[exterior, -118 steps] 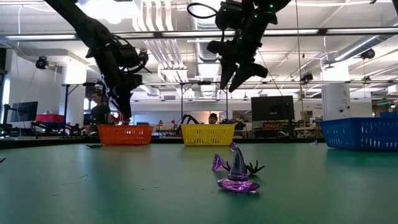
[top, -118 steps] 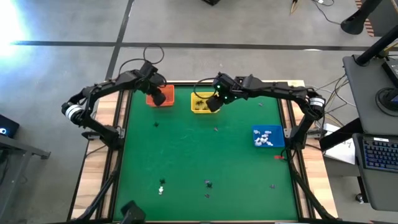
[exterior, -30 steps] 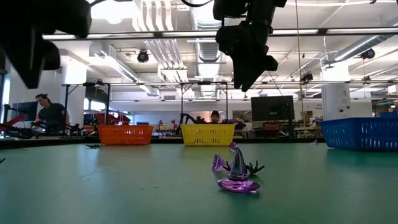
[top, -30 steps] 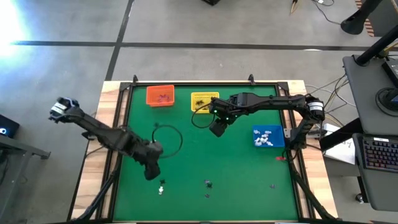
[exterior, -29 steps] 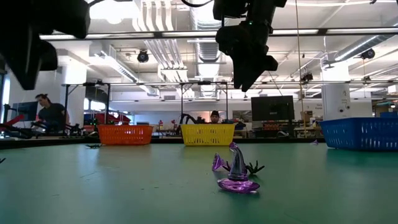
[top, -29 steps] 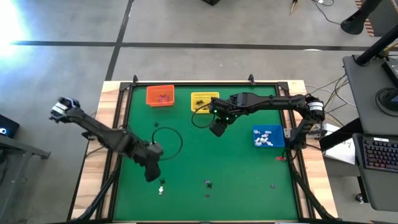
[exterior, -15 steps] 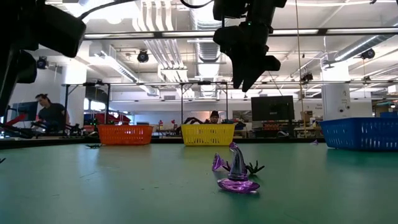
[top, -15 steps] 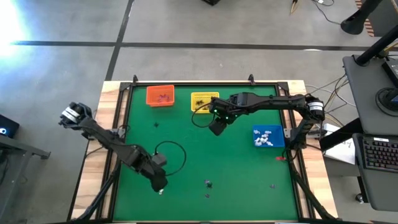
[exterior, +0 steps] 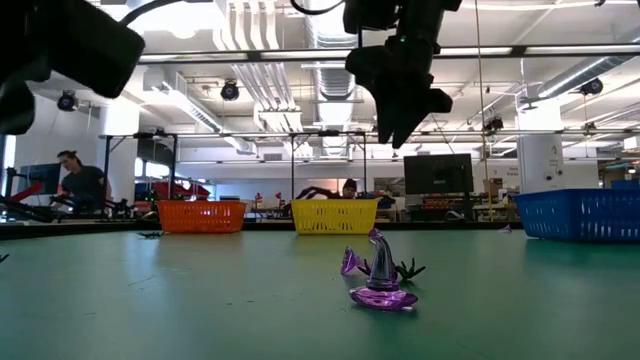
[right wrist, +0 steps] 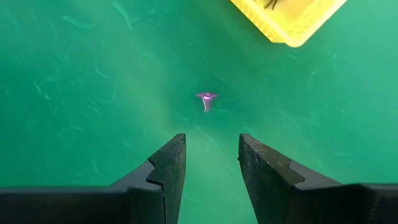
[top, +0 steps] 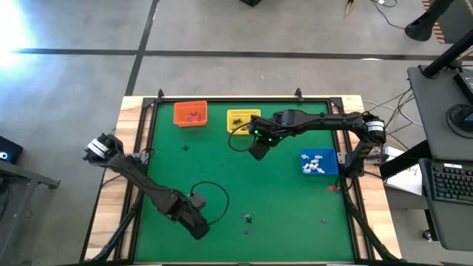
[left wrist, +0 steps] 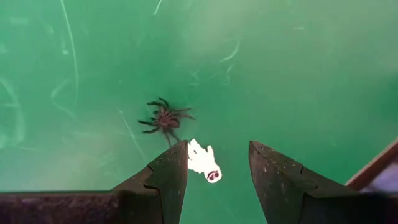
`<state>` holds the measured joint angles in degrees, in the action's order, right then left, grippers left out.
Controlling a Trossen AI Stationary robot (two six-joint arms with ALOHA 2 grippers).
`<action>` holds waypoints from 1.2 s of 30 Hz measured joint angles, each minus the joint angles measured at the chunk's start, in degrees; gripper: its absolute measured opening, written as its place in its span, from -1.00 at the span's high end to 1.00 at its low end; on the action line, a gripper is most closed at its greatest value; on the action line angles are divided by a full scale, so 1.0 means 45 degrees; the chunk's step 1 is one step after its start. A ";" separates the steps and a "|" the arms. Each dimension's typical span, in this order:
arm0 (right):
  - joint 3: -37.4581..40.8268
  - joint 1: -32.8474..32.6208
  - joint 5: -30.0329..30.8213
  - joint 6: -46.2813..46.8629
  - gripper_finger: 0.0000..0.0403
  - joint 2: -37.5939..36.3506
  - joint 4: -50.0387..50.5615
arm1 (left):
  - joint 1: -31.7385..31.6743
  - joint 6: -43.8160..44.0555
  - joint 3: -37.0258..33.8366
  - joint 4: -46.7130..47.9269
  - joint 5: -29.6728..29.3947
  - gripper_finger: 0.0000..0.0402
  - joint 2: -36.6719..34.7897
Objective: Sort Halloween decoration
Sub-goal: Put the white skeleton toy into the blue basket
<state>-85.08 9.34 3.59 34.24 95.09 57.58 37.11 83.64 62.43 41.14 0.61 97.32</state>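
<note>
At lower left of the high view, the left pincer [left wrist: 214, 165] is spread above a white trinket [left wrist: 203, 160] beside a spider [left wrist: 165, 119]. Farther up, at centre, the right pincer [right wrist: 209, 158] is held released over a purple trinket [right wrist: 206, 99] near the yellow basket [top: 242, 121] on the worktop [top: 288, 192].

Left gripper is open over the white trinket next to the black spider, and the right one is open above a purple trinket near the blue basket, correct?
Not quite. The right gripper is open above the purple trinket, but the basket near it is the yellow basket, not a blue one; the right wrist view shows it. The rest holds: the left gripper is open over the white trinket beside the black spider.
</note>
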 joint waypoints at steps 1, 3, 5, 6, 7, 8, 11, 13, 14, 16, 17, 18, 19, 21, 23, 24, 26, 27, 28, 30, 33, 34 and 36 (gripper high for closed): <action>0.0000 -0.0023 0.0001 -0.0023 0.31 0.0000 0.0104 | 0.0046 0.0226 0.0061 0.0003 0.0005 0.24 0.0145; 0.0000 -0.0051 -0.0003 -0.0095 0.31 0.0000 0.0371 | 0.0105 0.0531 0.0106 0.0041 0.0152 0.24 0.0360; 0.0000 -0.0096 0.0001 -0.0184 0.31 0.0000 0.0652 | 0.0124 0.0786 0.0118 0.0121 0.0433 0.24 0.0509; 0.0000 -0.0119 -0.0002 -0.0202 0.31 0.0000 0.0831 | 0.0139 0.0964 0.0090 0.0146 0.0536 0.24 0.0571; 0.0002 -0.0154 -0.0005 -0.0234 0.31 0.0000 0.0963 | 0.0152 0.1126 0.0005 0.0193 0.0733 0.24 0.0626; 0.0000 -0.0182 -0.0003 -0.0248 0.31 0.0000 0.1068 | 0.0159 0.1278 -0.0069 0.0266 0.0872 0.24 0.0691; 0.0005 -0.0265 0.0025 -0.0374 0.31 0.0000 0.1302 | 0.0164 0.1350 -0.0076 0.0156 0.1028 0.24 0.0849; 0.0005 -0.0302 0.0117 -0.0468 0.31 0.0000 0.1277 | 0.0164 0.1350 -0.0076 0.0124 0.1028 0.24 0.0932; 0.0005 -0.0300 0.0118 -0.0511 0.31 0.0000 0.1283 | 0.0164 0.1350 -0.0076 0.0089 0.1032 0.24 0.0999; 0.0005 -0.0300 0.0130 -0.0620 0.31 0.0000 0.1278 | 0.0169 0.1354 -0.0076 0.0014 0.1242 0.24 0.1125; 0.0005 -0.0300 0.0170 -0.0641 0.31 0.0000 0.1278 | 0.0169 0.1353 -0.0076 -0.0118 0.1424 0.24 0.1161; 0.0005 -0.0300 0.0211 -0.0655 0.31 0.0000 0.1278 | 0.0187 0.1355 -0.0076 -0.0258 0.1457 0.24 0.1213; 0.0005 -0.0300 0.0220 -0.0674 0.31 0.0000 0.1279 | 0.0210 0.1350 -0.0076 -0.0329 0.1462 0.24 0.1269; 0.0005 -0.0300 0.0225 -0.0794 0.31 0.0000 0.1278 | 0.0248 0.1353 -0.0076 -0.0430 0.1580 0.25 0.1407; 0.0005 -0.0300 0.0220 -0.0897 0.31 0.0000 0.1275 | 0.0275 0.1350 -0.0076 -0.0478 0.1866 0.29 0.1476; 0.0005 -0.0300 0.0225 -0.0950 0.31 0.0000 0.1268 | 0.0303 0.1355 -0.0075 -0.0479 0.1983 0.31 0.1527; 0.0005 -0.0300 0.0225 -0.0961 0.31 0.0000 0.1261 | 0.0403 0.1421 -0.0071 -0.0480 0.1990 0.36 0.1578; 0.0005 -0.0300 0.0225 -0.0966 0.31 0.0000 0.1254 | 0.0431 0.1471 -0.0066 -0.0471 0.1989 0.40 0.1597; 0.0005 -0.0300 0.0229 -0.0969 0.31 0.0000 0.1245 | 0.0436 0.1530 -0.0066 -0.0457 0.1994 0.43 0.1609; 0.0005 -0.0300 0.0235 -0.0985 0.31 0.0000 0.1242 | 0.0441 0.1539 -0.0066 -0.0419 0.2018 0.49 0.1612; 0.0005 -0.0300 0.0235 -0.0995 0.31 0.0000 0.1234 | 0.0445 0.1306 -0.0071 -0.0359 0.2035 0.60 0.1602; 0.0005 -0.0300 0.0235 -0.0996 0.31 0.0000 0.1230 | 0.0445 0.1147 -0.0071 -0.0345 0.2038 0.63 0.1602; 0.0005 -0.0300 0.0235 -0.0995 0.31 0.0000 0.1192 | 0.0450 0.0919 -0.0071 -0.0325 0.2072 0.72 0.1602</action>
<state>-85.06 7.99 4.64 29.76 95.09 62.94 39.13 87.78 62.11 39.68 9.94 104.53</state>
